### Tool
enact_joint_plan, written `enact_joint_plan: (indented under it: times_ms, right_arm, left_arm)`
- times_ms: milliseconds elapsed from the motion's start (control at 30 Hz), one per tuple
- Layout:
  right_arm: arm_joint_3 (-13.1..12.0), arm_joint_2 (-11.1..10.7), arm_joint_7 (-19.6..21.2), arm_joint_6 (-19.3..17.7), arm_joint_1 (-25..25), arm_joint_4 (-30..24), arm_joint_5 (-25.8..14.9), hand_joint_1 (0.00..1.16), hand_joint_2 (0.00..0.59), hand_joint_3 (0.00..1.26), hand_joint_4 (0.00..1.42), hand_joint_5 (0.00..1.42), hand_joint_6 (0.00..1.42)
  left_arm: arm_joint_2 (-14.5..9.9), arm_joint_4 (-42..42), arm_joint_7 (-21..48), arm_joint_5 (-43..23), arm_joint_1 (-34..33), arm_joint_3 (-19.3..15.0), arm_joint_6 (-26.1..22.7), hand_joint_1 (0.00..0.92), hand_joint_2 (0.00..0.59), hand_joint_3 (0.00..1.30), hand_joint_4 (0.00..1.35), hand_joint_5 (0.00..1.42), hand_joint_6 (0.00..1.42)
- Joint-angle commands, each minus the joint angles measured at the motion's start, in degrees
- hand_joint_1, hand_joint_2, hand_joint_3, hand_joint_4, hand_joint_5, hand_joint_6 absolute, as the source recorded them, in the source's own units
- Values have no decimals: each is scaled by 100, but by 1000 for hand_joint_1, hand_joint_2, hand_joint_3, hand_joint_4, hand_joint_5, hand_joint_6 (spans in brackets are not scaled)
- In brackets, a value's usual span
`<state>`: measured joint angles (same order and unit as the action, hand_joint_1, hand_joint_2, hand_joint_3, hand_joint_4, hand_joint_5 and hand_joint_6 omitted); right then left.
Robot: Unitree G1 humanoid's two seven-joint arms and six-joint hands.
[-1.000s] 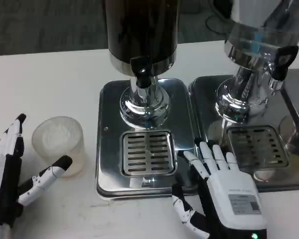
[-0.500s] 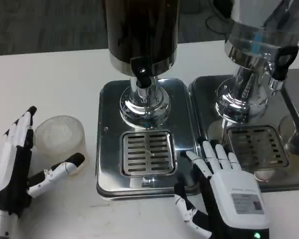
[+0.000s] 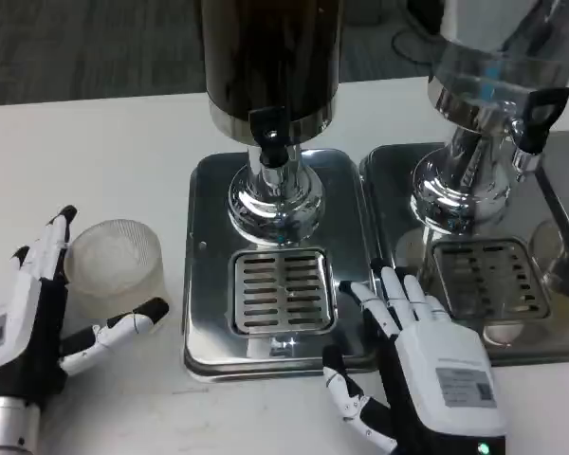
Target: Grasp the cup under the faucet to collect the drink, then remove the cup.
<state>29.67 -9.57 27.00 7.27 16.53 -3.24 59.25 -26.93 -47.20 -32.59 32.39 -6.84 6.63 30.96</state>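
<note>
A clear plastic cup [image 3: 115, 270] stands upright on the white table, left of the steel drip tray [image 3: 209, 327]. My left hand [image 3: 33, 327] is open around its near-left side, fingers behind it on the left and thumb in front of its near side, with no firm grip visible. The dark drink dispenser [image 3: 270, 57] stands over the tray, its black faucet [image 3: 268, 128] above the slotted grate [image 3: 282, 291]. Nothing stands on the grate. My right hand [image 3: 427, 365] lies open at the tray's front right corner, fingers spread and pointing away from me.
A second dispenser [image 3: 498, 66] with a black tap [image 3: 534, 114] stands on its own steel tray [image 3: 398, 180] to the right, with a grate [image 3: 490, 278]. White table [image 3: 95, 161] stretches to the left and behind the cup.
My left hand has moved forward and in beside the cup, still open, its thumb sliding right in front of the cup. The right hand has barely shifted.
</note>
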Motion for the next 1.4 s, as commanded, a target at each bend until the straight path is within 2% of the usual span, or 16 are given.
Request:
enact_joint_plan:
  times_ms: [33, 333, 400, 533, 833, 933, 967, 1033, 1400]
  right_arm:
    - [-17, 3, 7, 15, 3, -43, -42, 272, 427, 187, 21, 32, 105]
    - [-33, 5, -3, 32, 93, -113, -71, 266, 426, 204, 21, 50, 134]
    - [-14, 2, 94, 27, 151, -152, -14, 266, 426, 203, 21, 50, 136]
    - [-48, 19, 33, 56, 229, -195, -68, 265, 426, 188, 21, 61, 161]
    - [-18, 25, 16, 77, 301, -232, -37, 265, 430, 187, 21, 73, 193]
    - [-33, 34, 31, 83, 329, -242, -56, 264, 432, 187, 21, 75, 210]
    - [-30, 32, 33, 80, 328, -248, -54, 264, 433, 187, 21, 77, 213]
    - [-26, 35, 12, 90, 306, -241, -50, 264, 433, 187, 21, 83, 225]
    - [-38, 17, -16, 72, 249, -219, -72, 264, 433, 196, 21, 107, 251]
  left_arm:
    - [-30, -133, -204, 77, -81, 97, -74, 207, 19, 0, 0, 46, 0]
    - [100, -358, -496, 35, -246, 201, 17, 179, 12, 0, 0, 80, 0]
    - [128, -453, -542, 40, -303, 235, 73, 182, 15, 0, 0, 113, 0]
    - [152, -595, -632, 67, -398, 316, 142, 211, 29, 0, 0, 161, 1]
    - [192, -835, -838, 43, -506, 449, 323, 236, 32, 12, 0, 251, 104]
    - [212, -869, -976, 58, -516, 461, 354, 272, 50, 97, 88, 334, 207]
    - [219, -870, -1059, 70, -515, 461, 365, 324, 62, 140, 142, 384, 272]
    - [233, -892, -1211, 86, -519, 458, 384, 358, 78, 187, 209, 467, 398]
    - [224, -1091, -1443, 71, -575, 508, 541, 410, 103, 327, 395, 682, 748]
